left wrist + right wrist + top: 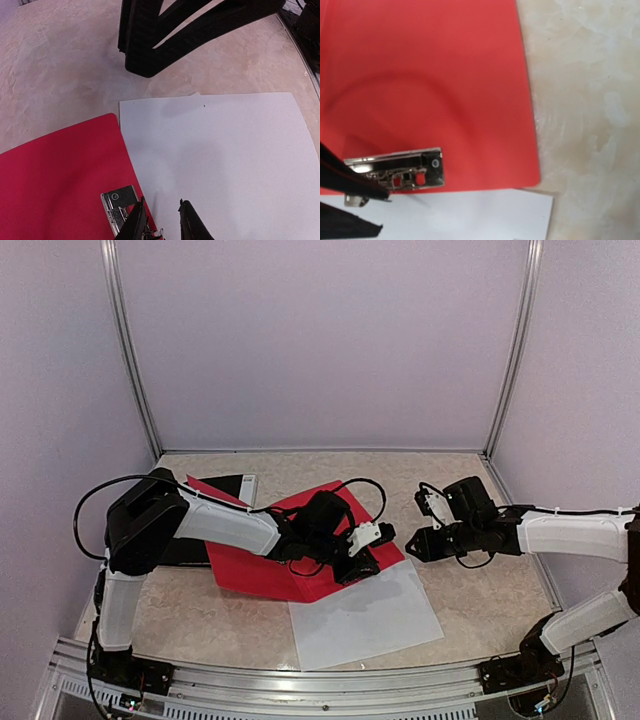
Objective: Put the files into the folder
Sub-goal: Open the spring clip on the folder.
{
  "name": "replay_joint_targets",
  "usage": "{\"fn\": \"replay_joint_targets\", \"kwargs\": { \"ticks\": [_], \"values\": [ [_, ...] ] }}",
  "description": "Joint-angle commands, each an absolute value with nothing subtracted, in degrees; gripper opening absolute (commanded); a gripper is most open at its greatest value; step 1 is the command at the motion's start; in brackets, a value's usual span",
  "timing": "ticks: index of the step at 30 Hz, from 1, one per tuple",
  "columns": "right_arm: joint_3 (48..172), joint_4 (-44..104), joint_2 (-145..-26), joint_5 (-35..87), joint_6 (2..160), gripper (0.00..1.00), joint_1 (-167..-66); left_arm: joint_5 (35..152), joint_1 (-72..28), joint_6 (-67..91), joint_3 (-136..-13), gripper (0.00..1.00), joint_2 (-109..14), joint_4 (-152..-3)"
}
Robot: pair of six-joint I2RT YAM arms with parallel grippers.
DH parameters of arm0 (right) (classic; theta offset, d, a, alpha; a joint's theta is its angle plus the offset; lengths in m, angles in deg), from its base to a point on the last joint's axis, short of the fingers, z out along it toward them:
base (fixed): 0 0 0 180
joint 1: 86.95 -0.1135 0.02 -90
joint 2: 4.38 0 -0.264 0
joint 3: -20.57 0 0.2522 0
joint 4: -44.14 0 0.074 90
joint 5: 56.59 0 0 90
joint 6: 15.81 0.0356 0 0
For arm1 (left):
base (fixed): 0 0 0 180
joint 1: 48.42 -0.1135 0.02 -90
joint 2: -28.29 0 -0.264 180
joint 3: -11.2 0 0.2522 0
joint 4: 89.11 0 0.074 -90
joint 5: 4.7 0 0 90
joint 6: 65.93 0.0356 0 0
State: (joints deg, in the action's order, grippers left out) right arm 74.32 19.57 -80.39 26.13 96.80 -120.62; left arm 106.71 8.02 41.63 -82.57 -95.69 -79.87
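The red folder [262, 562] lies open on the table, with a metal clip [119, 204] near its front edge. One blank white sheet [365, 620] lies beside the folder, its back edge against the clip side. My left gripper [362, 562] hovers low over that edge; in the left wrist view [161, 220] its jaws stand a little apart, the left finger [136, 223] at the clip's lever. My right gripper [422, 527] hangs open and empty to the right of the folder, above the sheet's far corner. The right wrist view shows the folder [430, 75], the clip [405, 172] and the sheet [470, 217], not its own fingers.
A dark flat item [226, 486] lies under the folder's back left corner. Metal posts and pale walls close the back and sides. The right gripper's spread fingers [200, 25] show at the top of the left wrist view.
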Motion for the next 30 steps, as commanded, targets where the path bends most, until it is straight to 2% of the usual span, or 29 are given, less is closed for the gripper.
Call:
{"fn": "replay_joint_targets", "kwargs": {
  "ticks": [1,10,30],
  "values": [
    [73.5,20.1,-80.9,25.6,96.9,0.26,-120.1,105.3,8.8,40.6,-82.2,0.19,-94.9,-79.9],
    [73.5,20.9,-83.9,25.0,96.2,0.22,-120.1,103.5,9.0,38.7,-77.3,0.12,-90.4,-83.1],
    [74.9,22.8,-87.9,23.1,95.9,0.21,-120.6,98.3,9.1,35.6,-65.4,0.13,-82.3,-86.6]
  ]
}}
